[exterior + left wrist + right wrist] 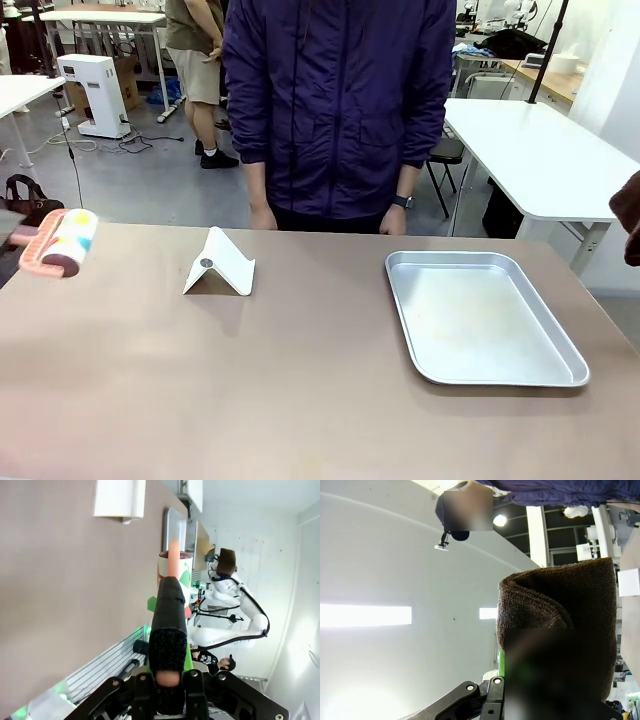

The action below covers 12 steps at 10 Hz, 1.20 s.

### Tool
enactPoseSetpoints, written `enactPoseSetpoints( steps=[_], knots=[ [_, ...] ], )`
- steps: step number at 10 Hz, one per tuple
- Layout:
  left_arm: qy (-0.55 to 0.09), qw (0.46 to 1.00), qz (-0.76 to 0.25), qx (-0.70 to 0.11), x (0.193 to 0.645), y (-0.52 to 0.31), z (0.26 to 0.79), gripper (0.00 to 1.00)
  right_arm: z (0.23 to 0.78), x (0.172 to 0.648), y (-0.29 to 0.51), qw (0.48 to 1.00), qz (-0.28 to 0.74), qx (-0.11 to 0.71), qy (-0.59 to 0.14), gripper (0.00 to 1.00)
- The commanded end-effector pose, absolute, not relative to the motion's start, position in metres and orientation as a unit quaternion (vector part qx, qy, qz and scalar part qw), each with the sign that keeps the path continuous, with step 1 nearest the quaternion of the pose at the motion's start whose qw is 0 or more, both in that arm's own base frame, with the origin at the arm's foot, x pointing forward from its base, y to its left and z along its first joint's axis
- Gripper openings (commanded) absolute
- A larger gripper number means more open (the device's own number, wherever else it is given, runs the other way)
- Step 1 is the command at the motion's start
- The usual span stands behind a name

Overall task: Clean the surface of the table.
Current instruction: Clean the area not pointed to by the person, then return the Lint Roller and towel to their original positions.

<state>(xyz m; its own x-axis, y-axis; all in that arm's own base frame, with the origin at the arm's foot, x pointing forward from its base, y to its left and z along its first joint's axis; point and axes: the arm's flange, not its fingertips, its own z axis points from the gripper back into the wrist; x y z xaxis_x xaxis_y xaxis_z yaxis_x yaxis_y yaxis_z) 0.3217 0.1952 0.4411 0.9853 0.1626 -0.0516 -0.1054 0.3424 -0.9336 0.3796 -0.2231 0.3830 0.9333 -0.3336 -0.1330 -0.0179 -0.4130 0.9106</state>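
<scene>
While left fingers grip cup at table edge, right fingers grip cloth.

no legible text, no readable labels, no numbers

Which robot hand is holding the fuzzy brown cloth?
The right gripper is shut on the brown cloth. The left gripper grips a white cup with colourful spots instead.

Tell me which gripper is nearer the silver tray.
Right. The right gripper, gripping a brown cloth, hangs beyond the tray's far right corner; the left gripper, gripping a cup, is at the table's left edge.
</scene>
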Motion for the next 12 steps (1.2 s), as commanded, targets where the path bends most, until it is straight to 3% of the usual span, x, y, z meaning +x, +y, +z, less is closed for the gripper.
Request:
enactPoseSetpoints(
  steps=[1, 12],
  knots=[
    [-0.032, 0.821, 0.078, -0.565, 0.3118, 0.2009, 0.4288, 0.2, 0.3889, 0.3786, -0.2233, 0.526, -0.147, 0.831, -0.104, 0.08],
    [-0.023, 0.821, 0.088, -0.564, 0.3091, 0.2045, 0.4296, 0.2, 0.3889, 0.3786, -0.2233, 0.526, -0.147, 0.831, -0.104, 0.08]
  ],
)
